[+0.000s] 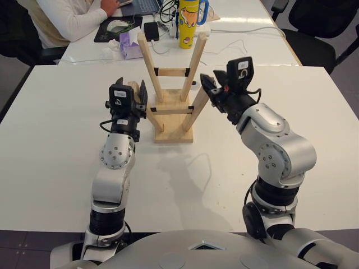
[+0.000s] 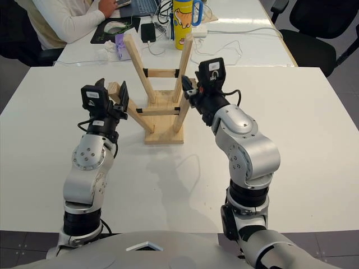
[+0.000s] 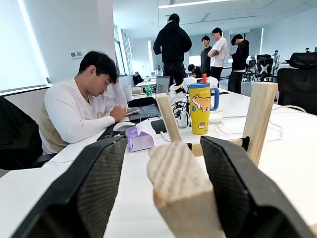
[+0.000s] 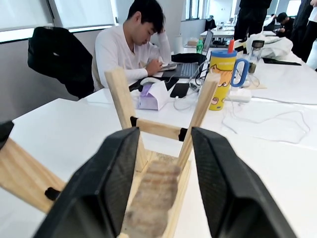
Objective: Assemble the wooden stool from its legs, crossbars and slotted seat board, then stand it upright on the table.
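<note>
I have the white tabletop (image 1: pixel 61 168) in front of me. The wooden stool (image 1: pixel 171 106) sits near its middle, upside down, with the slotted seat board (image 1: pixel 174 134) lying flat and the legs splaying upward. Two far legs (image 1: pixel 147 59) rise highest, tied together by a crossbar (image 1: pixel 173 72).

I judge the stool to be light and stiff, though the bare wood is likely a little slick against rubber. The slotted joints may work loose if I twist it. I'd take it by the two near legs, low toward the crossbars, and turn it over evenly.

My left claw (image 1: pixel 131 89) is open, straddling the tip of the near-left leg (image 3: pixel 181 193), with a gap showing on each side of the wood. My right claw (image 4: pixel 163 181) is likewise spread around the near-right leg (image 4: pixel 148 198). Its pads (image 4: pixel 111 183) flank the end grain, but I see no firm clamp.
</note>
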